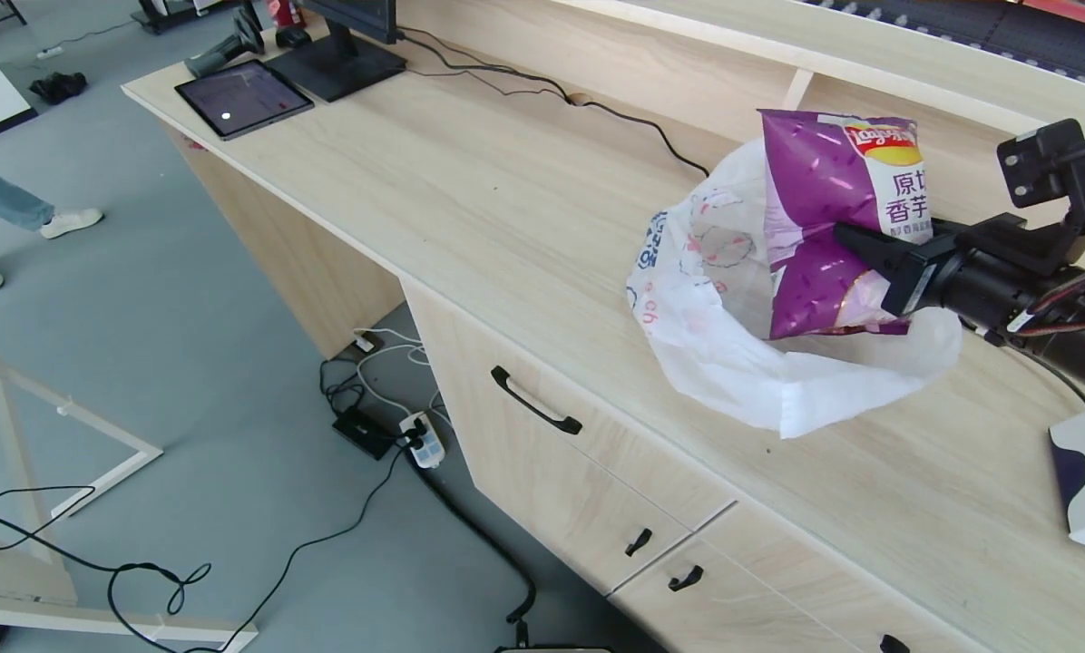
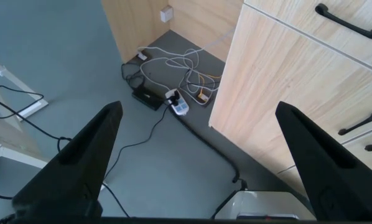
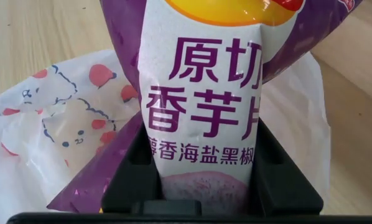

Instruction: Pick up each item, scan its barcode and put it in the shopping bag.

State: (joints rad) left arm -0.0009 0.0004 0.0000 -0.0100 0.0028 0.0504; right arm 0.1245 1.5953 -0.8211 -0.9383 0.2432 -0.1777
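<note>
**Purple chip bag held at the mouth of the shopping bag**

The right gripper [image 1: 862,249] is reaching in from the robot's right, and its jaws are clamping the purple chip bag [image 1: 819,195] around its middle. In the right wrist view the right gripper [image 3: 204,180] is squeezing the chip bag [image 3: 204,93] between both black jaws, with the packet bulging out above them. The chip bag is standing roughly upright, its lower end sitting inside the open mouth of the white shopping bag [image 1: 715,308] while its upper half is sticking out above the rim. The shopping bag (thin plastic, printed with small cartoon figures) [image 3: 68,130] is slumping on the tabletop [image 1: 506,209], near the front edge.

The left gripper [image 2: 198,162] is hanging low beside the drawer fronts [image 2: 285,74], over the grey floor, with its jaws spread wide and holding nothing. A power strip [image 2: 178,107] with tangled cables is lying on the floor beneath it.

At the tabletop's far left end a tablet [image 1: 243,98] is lying flat beside a monitor stand [image 1: 338,65], and a black cable [image 1: 597,104] is trailing from there toward the shopping bag.
</note>
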